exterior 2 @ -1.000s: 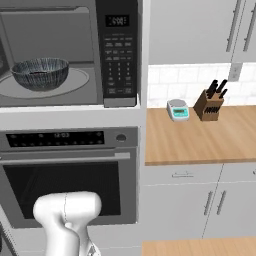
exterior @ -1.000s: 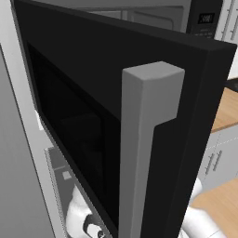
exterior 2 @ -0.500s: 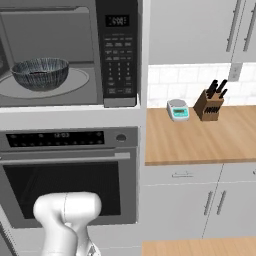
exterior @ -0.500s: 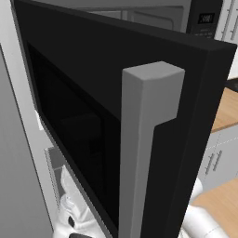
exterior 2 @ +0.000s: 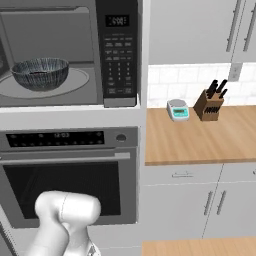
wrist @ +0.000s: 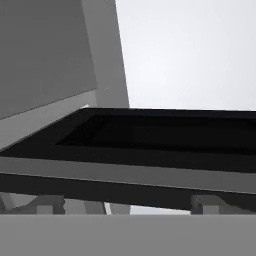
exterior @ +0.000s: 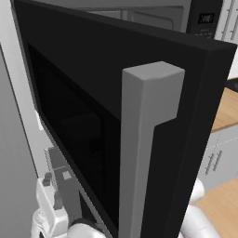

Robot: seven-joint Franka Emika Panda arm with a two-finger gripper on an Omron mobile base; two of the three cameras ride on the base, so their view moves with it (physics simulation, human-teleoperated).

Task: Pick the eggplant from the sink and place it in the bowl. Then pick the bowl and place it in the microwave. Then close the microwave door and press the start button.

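- Kitchen wall of pale grey cabinets (exterior 2: 190,30), wooden worktop (exterior 2: 200,140) at centre right of the right base view, white tiled backsplash behind it.
- On the worktop: small kitchen scale (exterior 2: 178,109) just beside a knife block (exterior 2: 210,104), both near the back wall.
- Microwave (exterior 2: 70,55) sits at upper left of the right base view, cavity exposed, keypad panel (exterior 2: 119,55) on its right side.
- Bowl (exterior 2: 40,73) stands upright on the round glass turntable (exterior 2: 75,82) inside the cavity, left of centre. Contents of the bowl cannot be made out.
- Oven (exterior 2: 70,170) with wide handle is directly below the microwave.
- Microwave door (exterior: 93,116) swung wide open; its black outer face crosses most of the left base view, tall grey bar handle (exterior: 144,148) at centre.
- Hand view: door (wrist: 135,150) seen as a dark slab running across the middle of the frame, pale wall behind.
- Pincer (wrist: 125,205) at bottom of hand view, just under the door's edge; fingertips (wrist: 210,204) stand far apart, nothing between them.
- Contact between pincer and door: cannot tell.
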